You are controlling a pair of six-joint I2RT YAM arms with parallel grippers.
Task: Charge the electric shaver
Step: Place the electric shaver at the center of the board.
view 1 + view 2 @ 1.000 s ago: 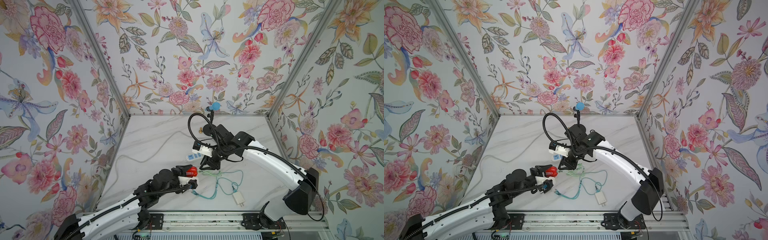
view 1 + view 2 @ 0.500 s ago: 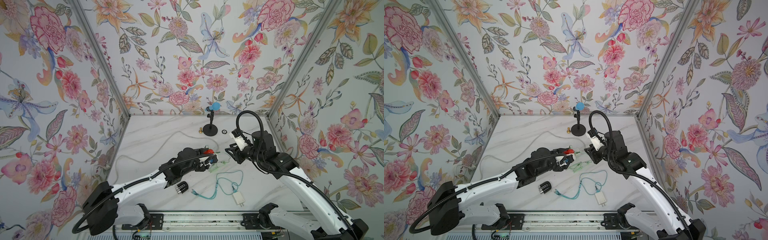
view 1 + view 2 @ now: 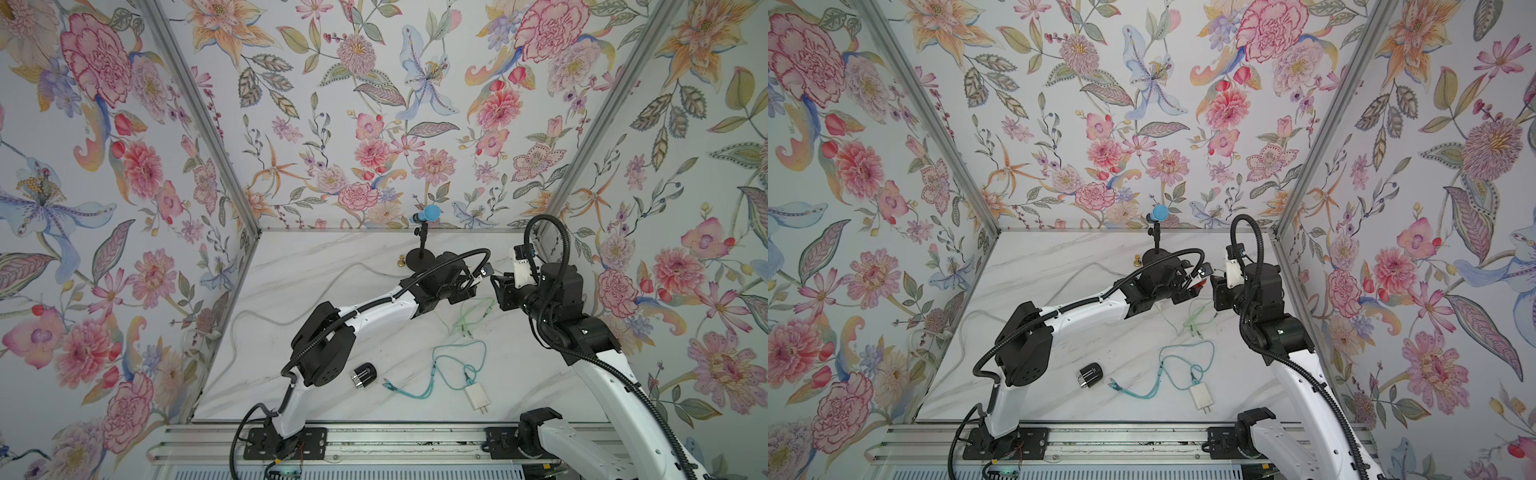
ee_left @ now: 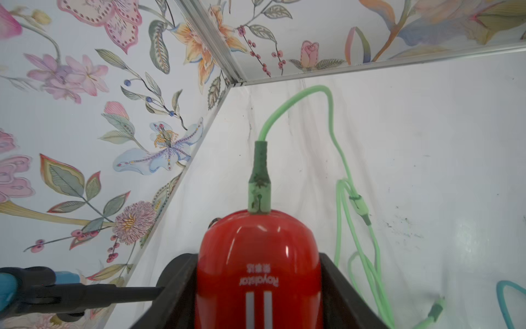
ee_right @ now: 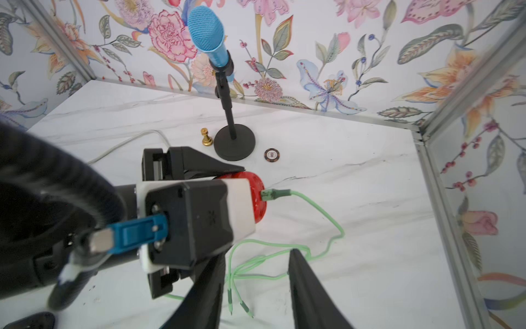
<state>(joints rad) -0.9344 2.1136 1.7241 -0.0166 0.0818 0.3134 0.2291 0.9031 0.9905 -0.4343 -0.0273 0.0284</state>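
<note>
Left gripper [image 4: 259, 296] clenches the glossy red electric shaver [image 4: 257, 256], pale green cable [image 4: 330, 114] plugged in; right gripper [image 5: 257, 273] gapes empty.

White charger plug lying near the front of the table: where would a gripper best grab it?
Probably from straight above, pinching the white charger plug across its two long sides: it lies flat, prongs toward the front edge, teal cable leaving the far end.

The shaver [image 4: 257, 270] runs off the left wrist view's edge. Beside the microphone stand [image 3: 417, 259], the left arm [image 3: 374, 309] mostly hides it.
</note>
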